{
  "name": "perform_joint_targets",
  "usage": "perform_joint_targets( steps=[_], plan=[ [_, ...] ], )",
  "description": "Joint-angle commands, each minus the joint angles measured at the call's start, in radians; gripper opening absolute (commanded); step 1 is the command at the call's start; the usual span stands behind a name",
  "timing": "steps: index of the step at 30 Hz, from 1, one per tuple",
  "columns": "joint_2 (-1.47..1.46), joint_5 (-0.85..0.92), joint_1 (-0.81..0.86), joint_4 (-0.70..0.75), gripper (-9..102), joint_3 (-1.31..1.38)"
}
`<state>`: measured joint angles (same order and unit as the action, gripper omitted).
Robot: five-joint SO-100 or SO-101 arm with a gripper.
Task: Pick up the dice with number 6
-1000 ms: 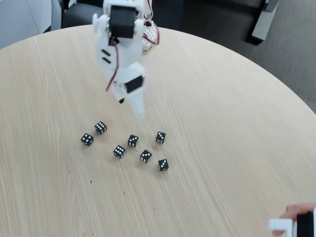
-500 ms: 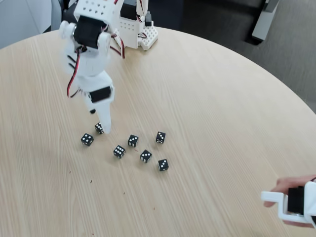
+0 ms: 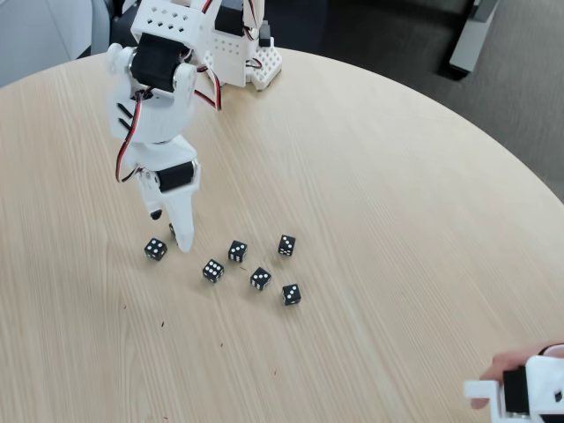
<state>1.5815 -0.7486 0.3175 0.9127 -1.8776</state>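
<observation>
Pretty even, soft light all over the pale wood surface [image 3: 370,220], no harsh glare anywhere. Shadows are faint, just small smudges under the dice. Focus is decent mid-frame, though everything looks a bit soft and compressed.

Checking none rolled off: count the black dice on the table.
6 clear: die at left, die, die, die, die, die. A seventh peeks from behind the gripper, mostly hidden.
</observation>
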Motion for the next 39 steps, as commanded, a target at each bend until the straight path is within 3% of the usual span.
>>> perform_joint_targets(
  steps=[1, 12, 31, 39],
  plan=[
    [0.003, -0.020, -0.011, 0.005, 28, 0.017],
    [-0.095, -0.044, 0.003, 0.124, 28, 0.020],
    [-0.143, -0.081, 0.005, 0.114, 20, 0.018],
    [-0.163, -0.044, 0.006, 0.110, 22, 0.018]
  ],
)
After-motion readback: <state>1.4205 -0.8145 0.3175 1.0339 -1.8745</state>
